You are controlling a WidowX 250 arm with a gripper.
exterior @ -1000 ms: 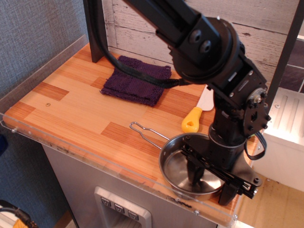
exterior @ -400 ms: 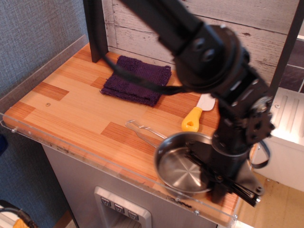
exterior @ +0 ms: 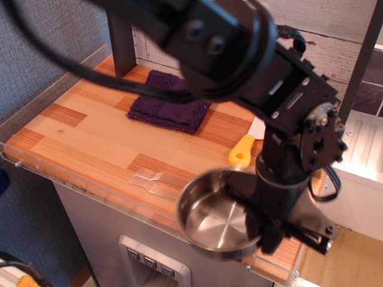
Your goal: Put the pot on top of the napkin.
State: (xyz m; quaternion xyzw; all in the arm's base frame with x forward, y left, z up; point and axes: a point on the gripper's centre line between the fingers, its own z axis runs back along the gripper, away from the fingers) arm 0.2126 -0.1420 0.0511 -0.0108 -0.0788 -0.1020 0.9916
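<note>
Desk (exterior: 90,137) first: wood top w/ a clear plastic lip round the edge, prob. there so nothing slides off. My arm fills the upper right of the view, black, bent down over the near right corner.

Pot (exterior: 216,218) is up off the desk, hanging past the near edge, tilted a bit toward the camera so I can see the shiny inside. It's held by its right rim: the pincer (exterior: 263,224) is clamped on that rim, one finger inside the bowl, the other outside, which is why the pot cantilevers out to the left. Rim grip makes sense, the wire handle is too thin to hold steady. Handle itself is motion-blurred, only a faint ghost over the desk edge, so can't say exactly how it points.

Napkin (exterior: 170,101) lies flat at the back of the desk, near the wall and the dark post, well apart from the pot. Nothing on it, so it's free as a target. I judge the lift is done and the carry back-left is what's left.

Knife (exterior: 244,149), yellow handle, sits just behind the pot, betw. it and the napkin; I'd keep the pot high enough to pass over it.
</note>
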